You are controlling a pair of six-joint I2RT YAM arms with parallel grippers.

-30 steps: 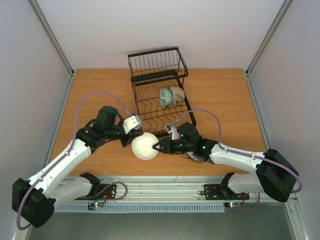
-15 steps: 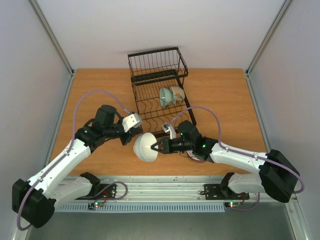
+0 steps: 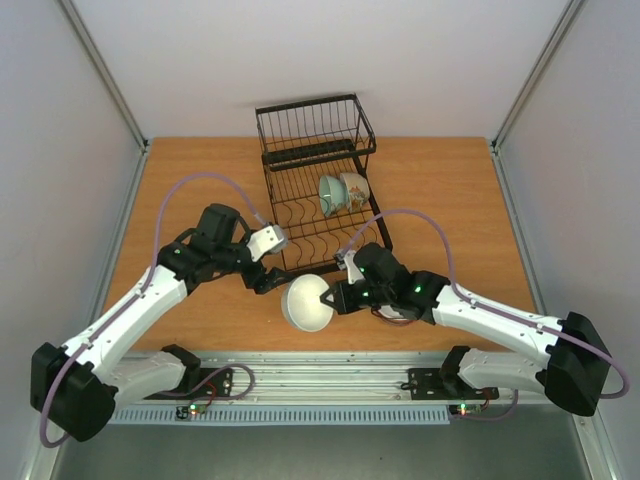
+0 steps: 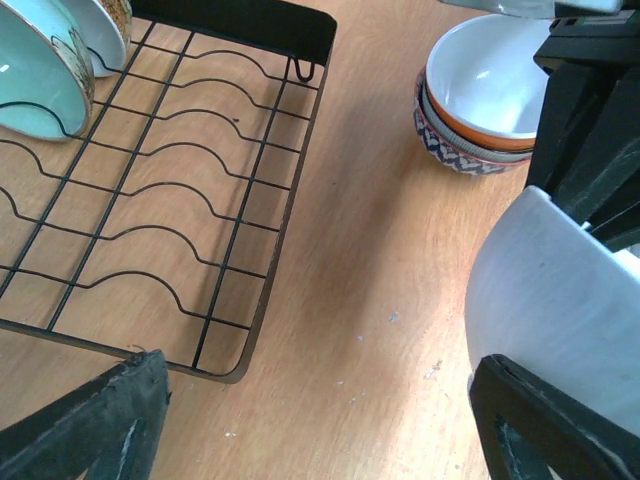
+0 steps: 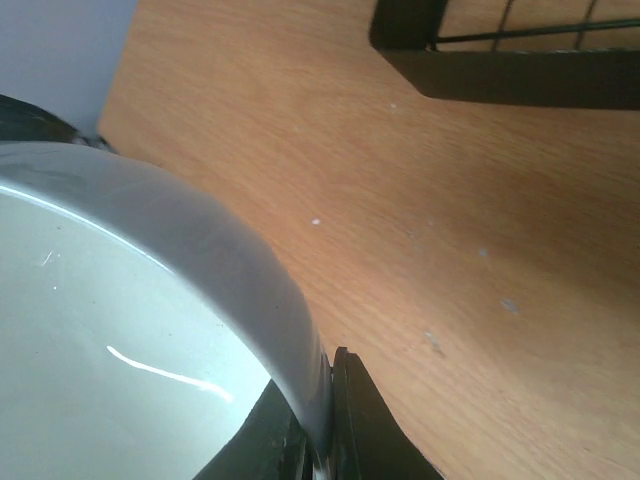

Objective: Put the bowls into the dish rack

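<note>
My right gripper (image 3: 333, 296) is shut on the rim of a white bowl (image 3: 307, 306) and holds it tilted just in front of the black wire dish rack (image 3: 300, 215). The right wrist view shows the jaws (image 5: 332, 425) clamped on that bowl's rim (image 5: 120, 330). My left gripper (image 3: 266, 277) is open and empty to the left of the bowl, apart from it. In the left wrist view the bowl (image 4: 560, 300) is at the right. A pale green bowl (image 3: 328, 194) and a cream bowl (image 3: 353, 187) stand in the rack. An orange bowl stacked in a blue-and-white bowl (image 4: 478, 110) sits on the table.
The rack's taller basket section (image 3: 315, 125) is at its far end. Its near corner (image 4: 240, 365) lies close to my left fingers (image 4: 90, 430). The rack's front bar (image 5: 520, 75) shows in the right wrist view. Side walls border the wooden table (image 3: 200, 180).
The left gripper has stayed at about the same spot. The right gripper has carried the bowl slightly right and nearer, tilting it.
</note>
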